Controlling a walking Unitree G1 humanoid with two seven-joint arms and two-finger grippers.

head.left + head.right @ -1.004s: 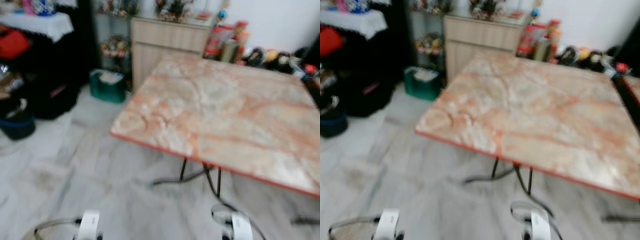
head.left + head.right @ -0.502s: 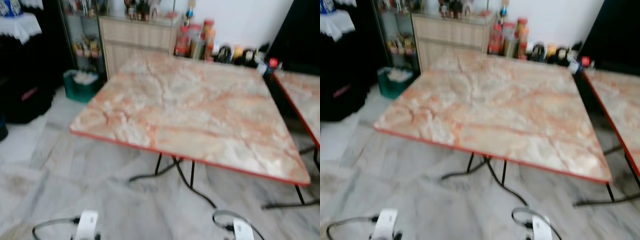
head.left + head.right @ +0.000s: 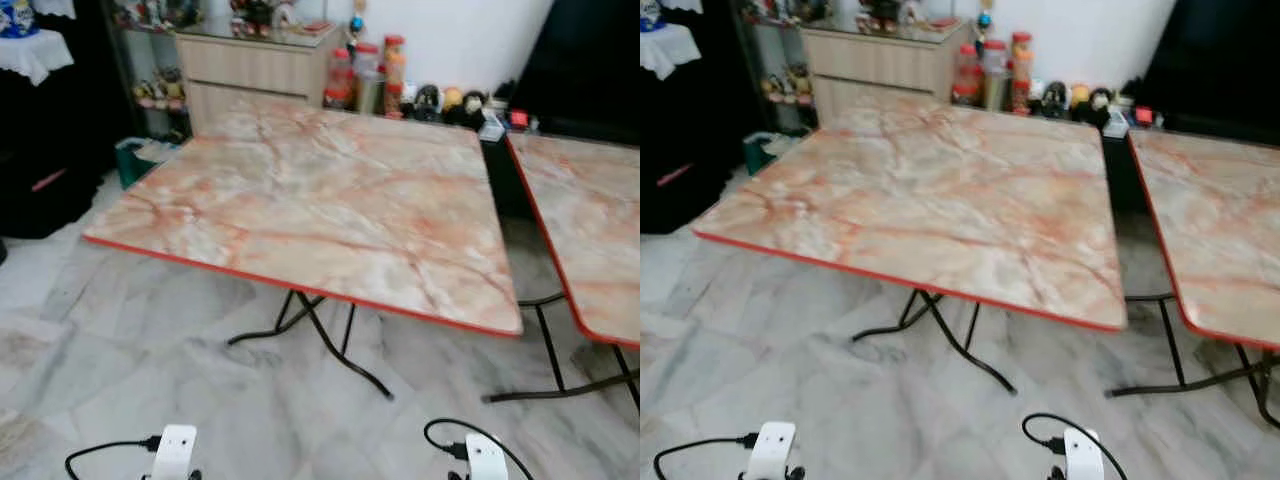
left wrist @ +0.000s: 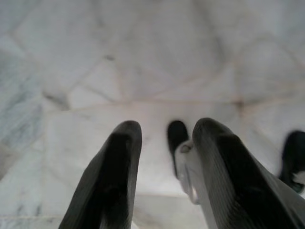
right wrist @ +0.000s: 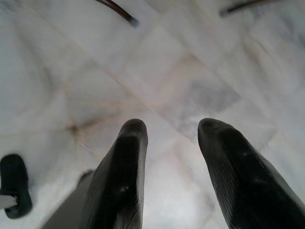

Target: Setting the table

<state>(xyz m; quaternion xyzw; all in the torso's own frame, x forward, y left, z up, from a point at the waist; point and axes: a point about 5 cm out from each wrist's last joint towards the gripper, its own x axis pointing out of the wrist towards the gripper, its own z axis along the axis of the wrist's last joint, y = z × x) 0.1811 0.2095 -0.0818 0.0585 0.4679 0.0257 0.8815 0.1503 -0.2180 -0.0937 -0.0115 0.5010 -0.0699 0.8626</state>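
a: where does the table [image 3: 330,200] lie from the grippers?

b: ahead of both and at about their height. the left gripper [image 4: 162,157] hangs high over the marble floor [image 4: 119,57], its two black fingers apart with nothing between them. the right gripper [image 5: 171,152] hangs the same way, parted and empty, over the same pale tiles.

a: which arm is nearer?

b: my guess is neither by much. the near red edge runs across in front of both, dropping a little toward the right arm's side, so the right one may be slightly closer to the near corner. the top looks roughly square, so i can't call a long axis.

a: anything on it to set with?

b: no plates, cups or cutlery that i can see; the marbled orange top is bare. the setting has not begun, and i judge the things must be fetched first.

a: and the room, from the left arm's side across?

b: a dark cabinet and a green bin [image 3: 133,160], then a wooden sideboard [image 3: 255,65] beyond the table's far edge, bottles and jars [image 3: 365,80] along the white wall, and a second table [image 3: 590,230] just beside the first, out past the right arm.
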